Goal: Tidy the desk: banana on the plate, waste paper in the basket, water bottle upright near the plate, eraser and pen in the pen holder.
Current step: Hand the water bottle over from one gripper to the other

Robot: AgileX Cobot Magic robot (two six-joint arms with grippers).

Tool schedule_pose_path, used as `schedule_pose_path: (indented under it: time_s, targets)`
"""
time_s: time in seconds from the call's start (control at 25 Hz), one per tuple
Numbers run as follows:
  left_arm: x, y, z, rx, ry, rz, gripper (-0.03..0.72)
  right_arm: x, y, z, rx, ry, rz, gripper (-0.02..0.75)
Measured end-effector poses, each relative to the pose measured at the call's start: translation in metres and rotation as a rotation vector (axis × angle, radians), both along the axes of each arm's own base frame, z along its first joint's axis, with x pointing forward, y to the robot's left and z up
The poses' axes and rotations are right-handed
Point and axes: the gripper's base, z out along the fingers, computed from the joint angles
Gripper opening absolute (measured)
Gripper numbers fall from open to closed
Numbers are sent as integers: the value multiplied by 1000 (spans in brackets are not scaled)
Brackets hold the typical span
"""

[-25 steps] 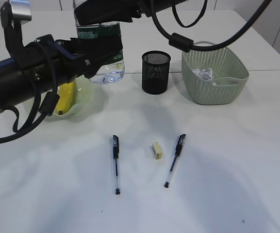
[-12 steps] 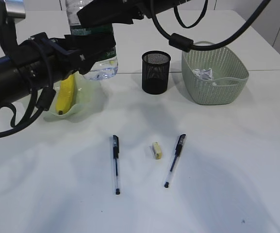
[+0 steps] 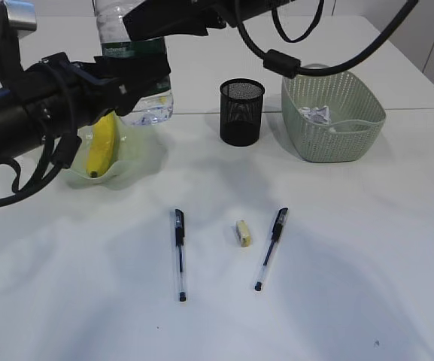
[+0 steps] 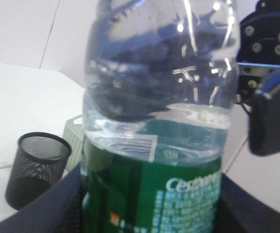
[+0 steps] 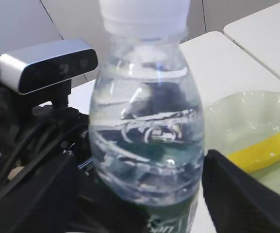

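- Two grippers meet at the water bottle [image 3: 136, 75] — upright, far left, beside the plate [image 3: 138, 154].
- Left gripper [image 4: 149, 204] clamps its label; right gripper [image 5: 144, 194] brackets it, grip unclear.

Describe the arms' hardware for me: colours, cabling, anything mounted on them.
Both arms are matte black. The left arm carries looping black cables and a silver-and-black camera bar on a bracket. The right arm trails thick black cables with a cylindrical ferrite block. The fingers are broad black pads.
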Motion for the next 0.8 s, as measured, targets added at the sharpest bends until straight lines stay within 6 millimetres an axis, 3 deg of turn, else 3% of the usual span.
schedule_pose_path:
  time_s: [0.44,0.8]
  targets:
    - [9,16,-7,40,49,76,398,9,-20,-1,-8,26,-46,590]
    - [6,12,-9,120,8,25,398,15,-28,-8,-100,-20,-84,591]
